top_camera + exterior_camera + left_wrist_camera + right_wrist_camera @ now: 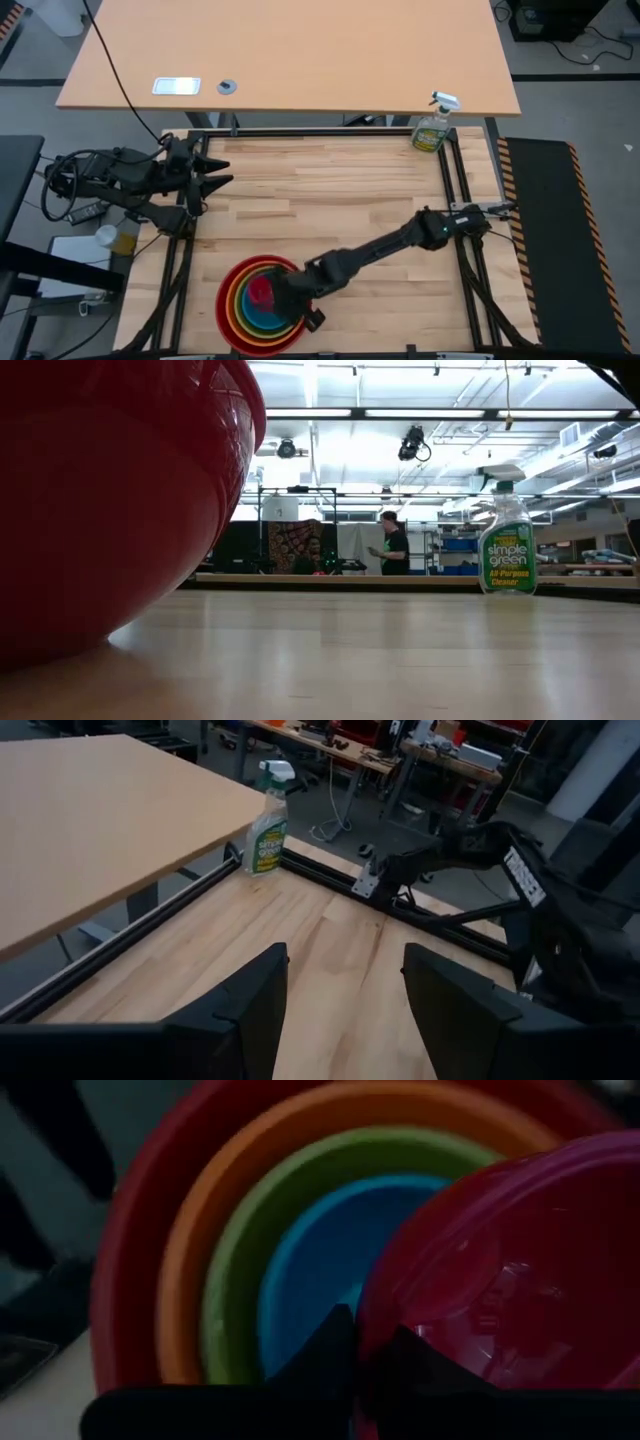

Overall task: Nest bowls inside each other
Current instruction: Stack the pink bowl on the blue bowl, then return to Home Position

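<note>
Four bowls sit nested near the table's front edge: red (228, 300) outermost, then orange (190, 1230), green (235, 1270) and blue (310, 1270). The red bowl's wall (100, 490) fills the left of the low view. The pink bowl (510, 1280) hangs tilted over the stack's middle, also seen from above (262, 291). My right gripper (365, 1338) is shut on it, with the arm reaching in from the table's right (287, 298). At the far left edge my left gripper (222, 172) is open with nothing between its fingers (345, 1010). My right gripper pinches the pink bowl's rim (372, 1320) between its two fingers, one finger (330, 1345) on either side of the wall. The fingers slant down from the table's right. The bowl is tilted over the blue bowl. I cannot tell whether it touches the stack.
A green spray bottle (433, 128) stands at the table's far right corner, also in the low view (506, 540) and the left wrist view (267, 820). Black frame rails (455, 190) run along the table's sides. A second wooden table (300, 50) stands beyond the far edge.
</note>
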Tool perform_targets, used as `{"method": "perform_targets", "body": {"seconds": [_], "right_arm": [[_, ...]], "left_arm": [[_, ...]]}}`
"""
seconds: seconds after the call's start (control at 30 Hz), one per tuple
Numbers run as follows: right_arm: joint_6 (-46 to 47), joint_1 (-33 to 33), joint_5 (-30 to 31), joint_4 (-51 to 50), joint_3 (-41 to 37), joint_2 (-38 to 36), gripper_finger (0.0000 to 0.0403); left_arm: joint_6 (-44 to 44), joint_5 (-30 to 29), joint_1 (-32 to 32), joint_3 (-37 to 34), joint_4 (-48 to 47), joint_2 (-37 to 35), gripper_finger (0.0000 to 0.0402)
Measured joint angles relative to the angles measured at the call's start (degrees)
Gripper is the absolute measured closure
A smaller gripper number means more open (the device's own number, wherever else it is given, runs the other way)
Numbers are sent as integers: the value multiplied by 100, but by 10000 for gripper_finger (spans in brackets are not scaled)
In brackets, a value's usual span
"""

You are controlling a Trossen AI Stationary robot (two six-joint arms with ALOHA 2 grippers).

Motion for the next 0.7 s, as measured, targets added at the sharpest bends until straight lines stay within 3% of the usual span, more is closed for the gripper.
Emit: {"method": "perform_targets", "body": {"seconds": [0.27,0.5,0.7], "right_arm": [[-390,76,438,-272,-22,275,354],[-331,77,378,-431,-15,312,285],[-377,106,460,-676,-20,-162,241]], "left_arm": [[-6,212,-7,0,-103,-3,198],[-56,468,-7,0,-158,-1,198],[-218,509,-7,0,-178,-17,198]]}}
